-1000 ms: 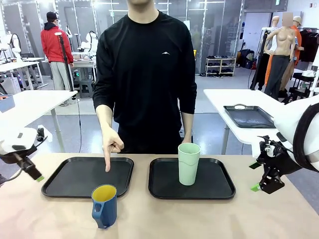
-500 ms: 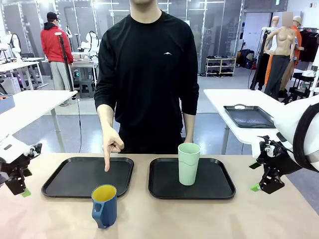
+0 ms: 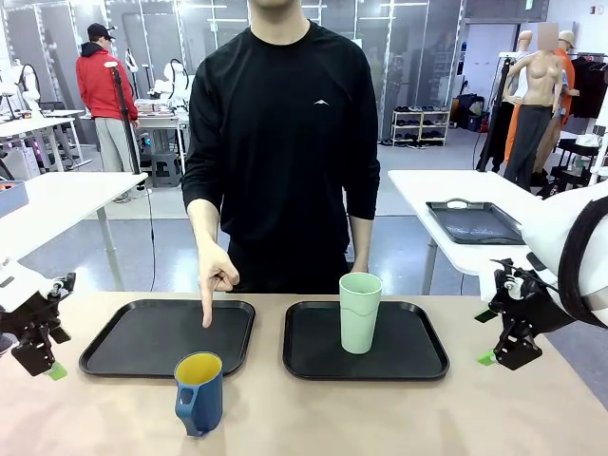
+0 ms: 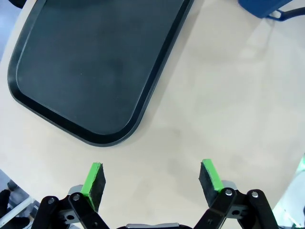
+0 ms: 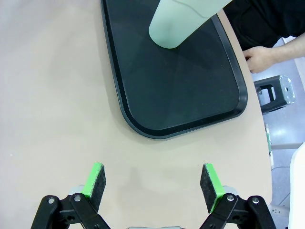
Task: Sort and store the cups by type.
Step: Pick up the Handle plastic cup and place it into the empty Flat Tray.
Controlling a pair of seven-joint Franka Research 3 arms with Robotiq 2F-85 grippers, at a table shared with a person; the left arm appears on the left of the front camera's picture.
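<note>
Table (image 3: 380, 423) | blue cup (image 3: 199, 392) before left tray (image 3: 142, 337) | tumbler (image 3: 360, 313) on right tray (image 3: 413, 347) | left claw (image 4: 152, 172), right claw (image 5: 153, 174) gaping empty

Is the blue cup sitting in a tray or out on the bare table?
Out. The blue cup stands upright on the bare table, just in front of the left tray.
</note>
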